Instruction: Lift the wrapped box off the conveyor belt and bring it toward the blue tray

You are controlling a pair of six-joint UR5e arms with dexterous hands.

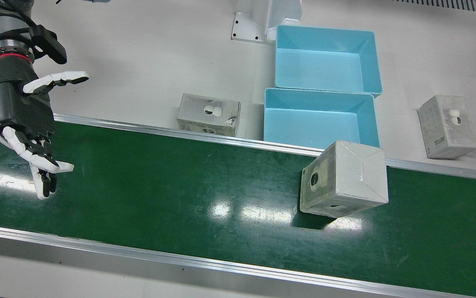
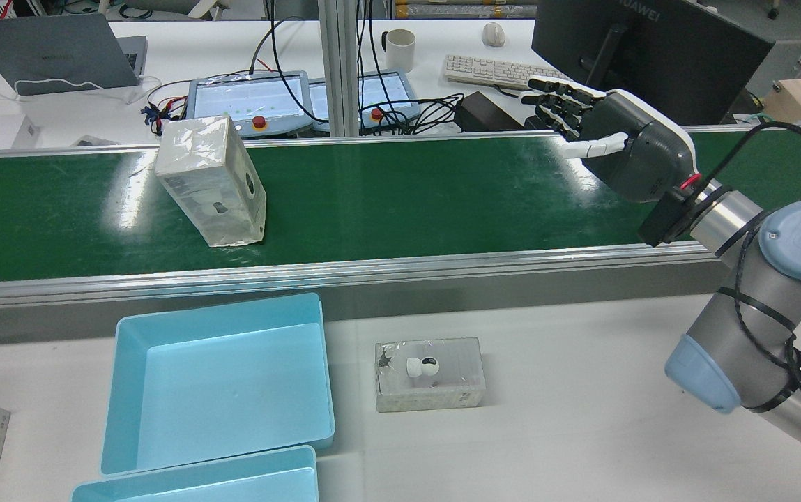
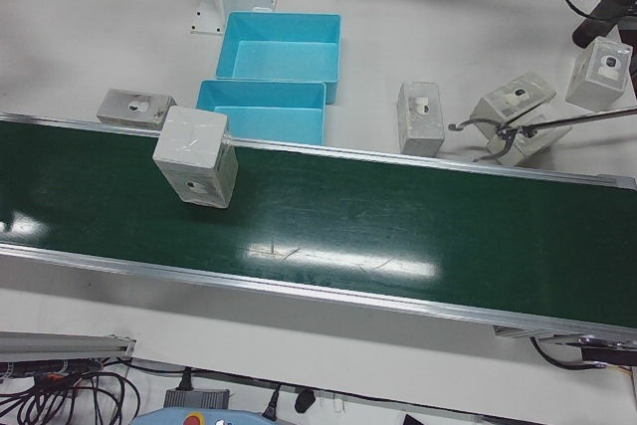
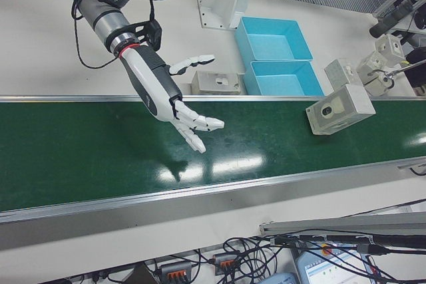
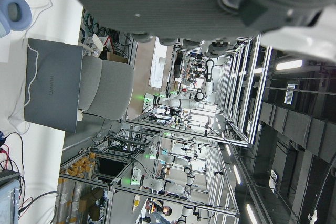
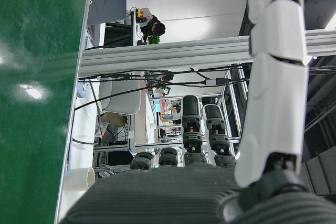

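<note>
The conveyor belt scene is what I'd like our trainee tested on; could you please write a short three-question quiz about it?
1. True or false: the right hand already holds the wrapped box.
2. Where does the wrapped box stand? A) on the conveyor belt B) in a blue tray C) on the white table
3. Fill in: the right hand's fingers are ____, holding nothing.

Key: 1 false; 2 A; 3 apart (open).

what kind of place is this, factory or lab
Most likely a robotics lab built to mimic a packing line: a green conveyor belt carries a plastic-wrapped grey box past light blue plastic trays, while a desk behind it holds a white keyboard and a black monitor.
</note>
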